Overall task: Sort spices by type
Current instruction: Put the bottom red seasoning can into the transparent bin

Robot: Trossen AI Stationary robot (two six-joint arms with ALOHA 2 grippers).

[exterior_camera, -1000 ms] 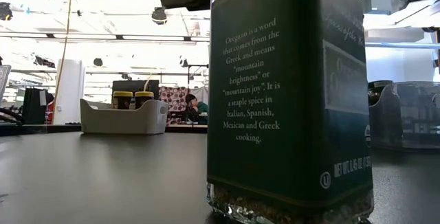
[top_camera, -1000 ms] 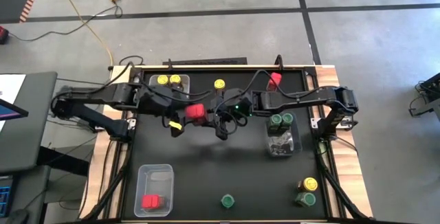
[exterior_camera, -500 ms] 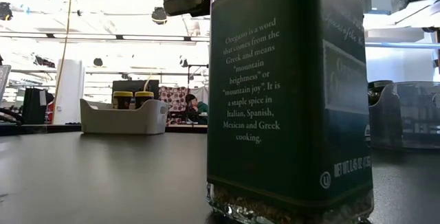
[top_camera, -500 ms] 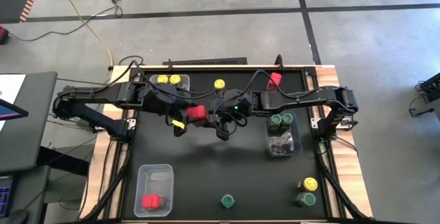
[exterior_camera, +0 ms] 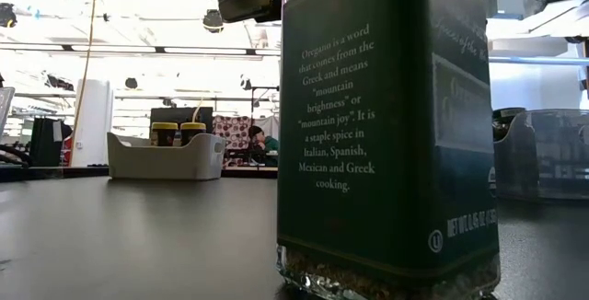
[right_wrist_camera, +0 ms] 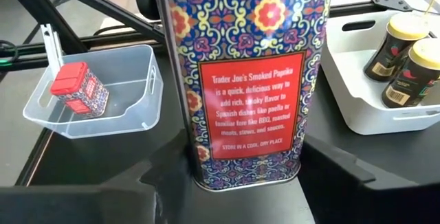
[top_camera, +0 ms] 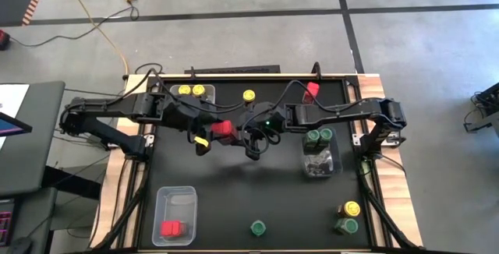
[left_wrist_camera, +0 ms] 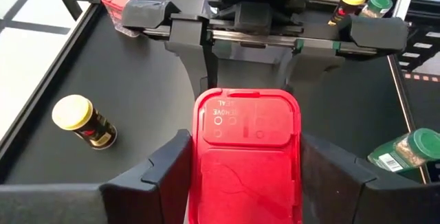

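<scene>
Handover mid-table above the black surface: the left gripper (left_wrist_camera: 247,176) has narrowed its jaws onto the red paprika tin (top_camera: 221,128), the right gripper (top_camera: 248,129) already opening, so release is under way.

high view looks straight down; both wrist views sit close on the same red tin (left_wrist_camera: 246,155).
</scene>
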